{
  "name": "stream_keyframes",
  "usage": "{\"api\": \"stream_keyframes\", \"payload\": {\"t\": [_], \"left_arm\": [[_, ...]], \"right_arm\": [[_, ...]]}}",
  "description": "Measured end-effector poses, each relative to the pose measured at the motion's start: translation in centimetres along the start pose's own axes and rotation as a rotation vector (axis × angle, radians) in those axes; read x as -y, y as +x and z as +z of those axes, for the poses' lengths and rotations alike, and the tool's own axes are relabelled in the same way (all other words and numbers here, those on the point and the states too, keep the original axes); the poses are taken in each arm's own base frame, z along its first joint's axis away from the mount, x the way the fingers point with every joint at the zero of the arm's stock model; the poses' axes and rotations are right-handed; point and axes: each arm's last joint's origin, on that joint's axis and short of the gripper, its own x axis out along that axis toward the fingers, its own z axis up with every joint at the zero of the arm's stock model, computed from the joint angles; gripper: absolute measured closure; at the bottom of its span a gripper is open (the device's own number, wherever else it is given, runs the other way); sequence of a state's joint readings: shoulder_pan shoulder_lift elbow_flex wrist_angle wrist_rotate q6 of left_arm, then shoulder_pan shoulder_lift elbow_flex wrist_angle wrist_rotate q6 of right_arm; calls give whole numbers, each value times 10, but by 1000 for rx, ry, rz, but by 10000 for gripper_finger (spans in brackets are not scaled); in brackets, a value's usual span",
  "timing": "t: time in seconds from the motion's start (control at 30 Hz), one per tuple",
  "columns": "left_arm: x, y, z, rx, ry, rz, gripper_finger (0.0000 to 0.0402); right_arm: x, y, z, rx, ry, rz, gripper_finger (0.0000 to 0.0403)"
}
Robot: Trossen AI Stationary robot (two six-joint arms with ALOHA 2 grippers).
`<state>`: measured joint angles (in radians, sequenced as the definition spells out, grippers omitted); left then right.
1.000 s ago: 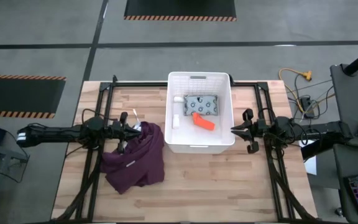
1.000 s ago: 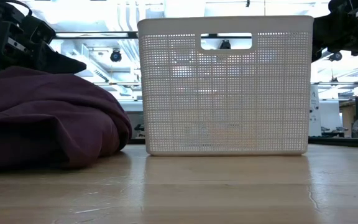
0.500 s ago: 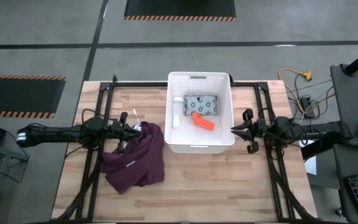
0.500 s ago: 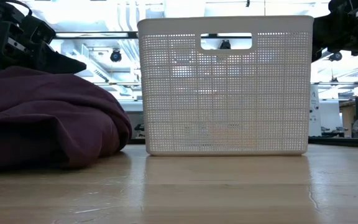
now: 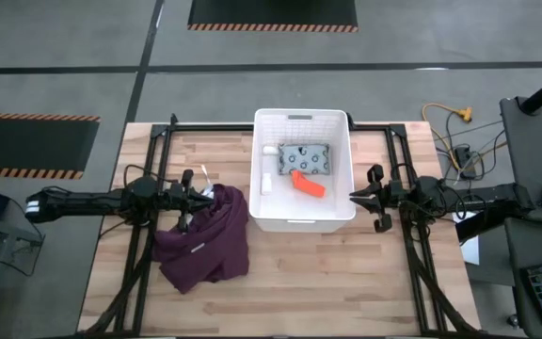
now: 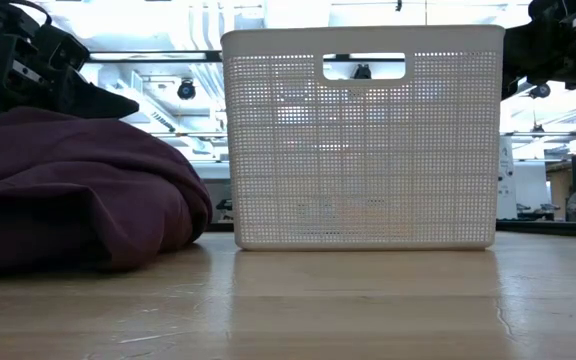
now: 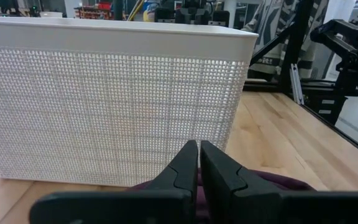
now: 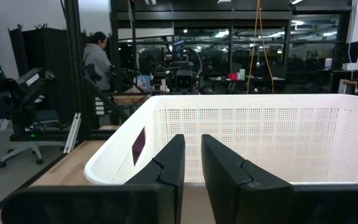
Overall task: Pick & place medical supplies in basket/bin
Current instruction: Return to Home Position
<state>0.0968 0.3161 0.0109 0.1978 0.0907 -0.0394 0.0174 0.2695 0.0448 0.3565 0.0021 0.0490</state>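
Note:
The white slatted bin (image 5: 301, 218) stands at the table's middle. On its floor lie the grey dotted packet (image 5: 306, 158), the orange tube (image 5: 307, 184) and two small white bottles (image 5: 269, 149) (image 5: 265, 182). My left gripper (image 5: 199, 193) (image 7: 199, 155) is shut. It hovers left of the bin, over the far edge of the maroon garment (image 5: 205, 240), and points at the bin's wall (image 7: 104, 106). My right gripper (image 5: 353, 197) (image 8: 192, 152) is just right of the bin at rim height, with its fingers close together.
The maroon garment (image 6: 68, 190) lies heaped on the table's near-left part, against the bin's left side. Dark frame rails (image 5: 158, 141) run along the table's left, far and right edges. Bare wood lies near the front edge (image 5: 346, 282). A person (image 8: 96, 53) stands in the room behind.

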Motion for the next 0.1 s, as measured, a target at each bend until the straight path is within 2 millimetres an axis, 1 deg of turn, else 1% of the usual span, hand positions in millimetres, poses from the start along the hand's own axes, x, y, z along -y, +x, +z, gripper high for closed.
{"api": "stream_keyframes", "payload": {"t": [0.1], "left_arm": [[0, 0, 0, 0, 0, 0, 400]], "right_arm": [[0, 0, 0, 0, 0, 0, 355]]}}
